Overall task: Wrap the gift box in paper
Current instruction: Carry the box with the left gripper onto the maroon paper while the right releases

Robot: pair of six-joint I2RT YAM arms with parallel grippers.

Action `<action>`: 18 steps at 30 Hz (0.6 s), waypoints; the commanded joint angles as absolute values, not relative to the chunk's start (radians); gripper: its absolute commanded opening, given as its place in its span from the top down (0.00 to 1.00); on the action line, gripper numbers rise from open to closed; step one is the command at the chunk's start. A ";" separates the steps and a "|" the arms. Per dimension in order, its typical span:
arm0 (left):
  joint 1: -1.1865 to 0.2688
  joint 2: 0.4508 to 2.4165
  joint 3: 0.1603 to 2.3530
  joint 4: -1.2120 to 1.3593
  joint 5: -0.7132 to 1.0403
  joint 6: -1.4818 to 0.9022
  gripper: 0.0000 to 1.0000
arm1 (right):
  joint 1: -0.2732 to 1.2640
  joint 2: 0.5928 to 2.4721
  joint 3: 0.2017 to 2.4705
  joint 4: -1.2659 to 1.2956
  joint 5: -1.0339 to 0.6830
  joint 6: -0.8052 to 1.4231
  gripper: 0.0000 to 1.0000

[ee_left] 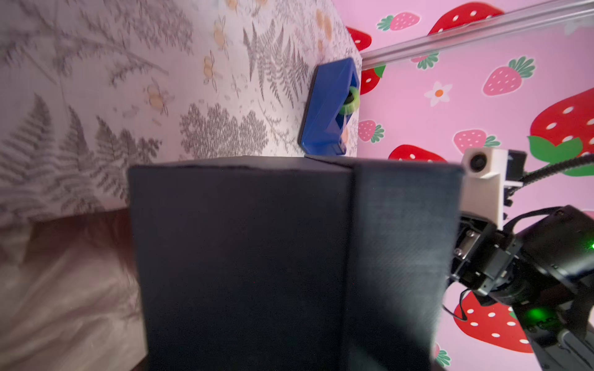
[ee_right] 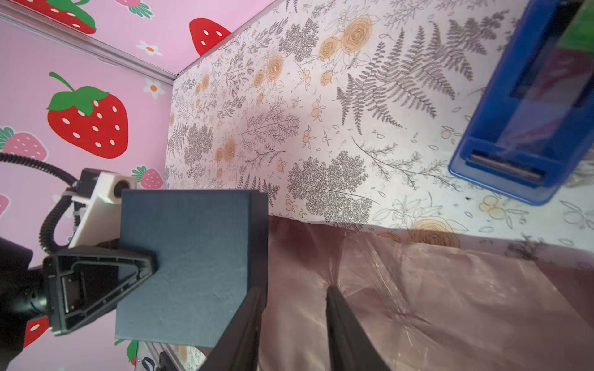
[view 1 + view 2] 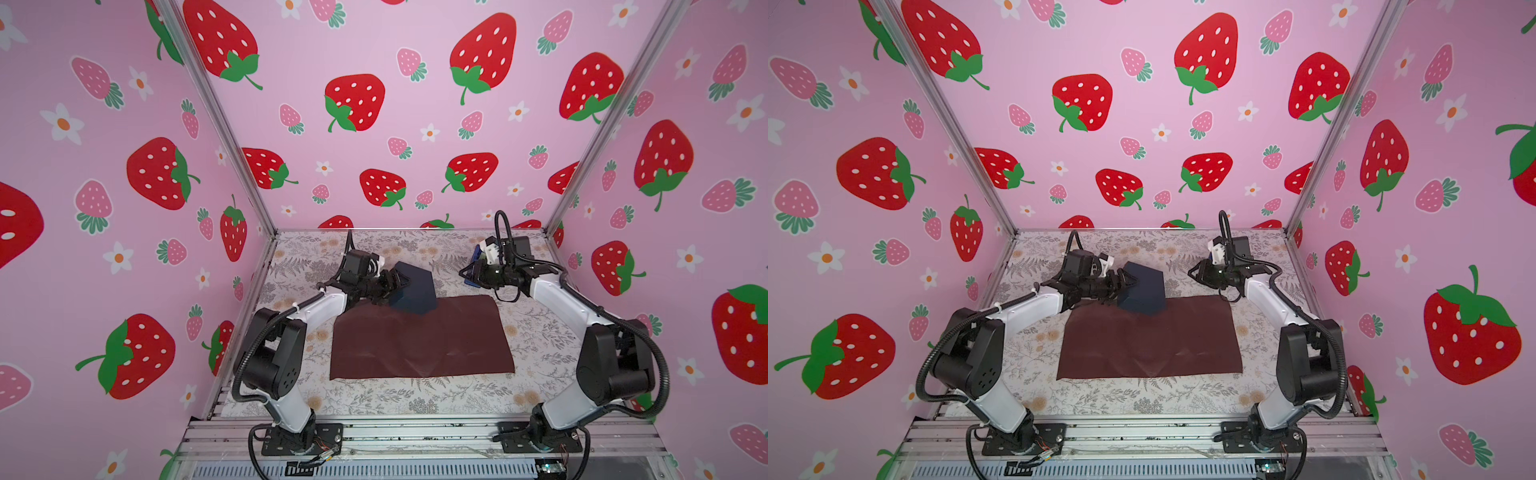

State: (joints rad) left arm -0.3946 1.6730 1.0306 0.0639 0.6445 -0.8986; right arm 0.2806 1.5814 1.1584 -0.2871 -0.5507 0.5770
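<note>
**Carried in tilted, set-down not yet made**

The left gripper (image 3: 397, 284) is clamped on the small, dark navy cardboard gift box (image 3: 413, 291), its jaws spread wide across the box's low height. The right wrist view shows one black finger (image 2: 141, 266) pressed flat on the square face. Gripping across the short dimension looks deliberate, since that is probably the only span the jaws can bridge.

In both top views the gift box hangs tilted over the middle of the far edge of the large rectangular sheet of dark maroon paper (image 3: 419, 340). I cannot tell whether its lowest corner touches the sheet. The paper lies flat and unfolded on the floral-printed table (image 3: 415, 399), so the box can go down on it and leave margin on every side for folding. That puts the wrapping at its start: no edge is lifted and no fold is made.

The right gripper (image 2: 294, 290) hovers over the far right corner of the paper with its jaws partly apart and nothing between them. It sits clear of the box's path, near the bright blue plastic tape dispenser (image 1: 328, 109), which stands off the sheet on the bare table, out of the way of the folding.

The set-down calls for levelling the box first, as a tilted release could drag or crease the thin sheet.
</note>
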 commanded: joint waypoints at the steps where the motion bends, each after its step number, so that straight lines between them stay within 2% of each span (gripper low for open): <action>1: -0.451 1.614 0.942 0.172 0.591 -0.965 0.22 | 0.274 1.543 1.108 -0.308 -0.560 0.550 0.63; 10: -0.634 1.567 0.791 0.291 0.480 -1.046 0.22 | 0.270 1.511 1.054 -0.305 -0.564 0.540 0.63; 18: -0.668 1.602 0.799 0.323 0.491 -1.049 0.22 | 0.270 1.513 1.061 -0.305 -0.567 0.542 0.63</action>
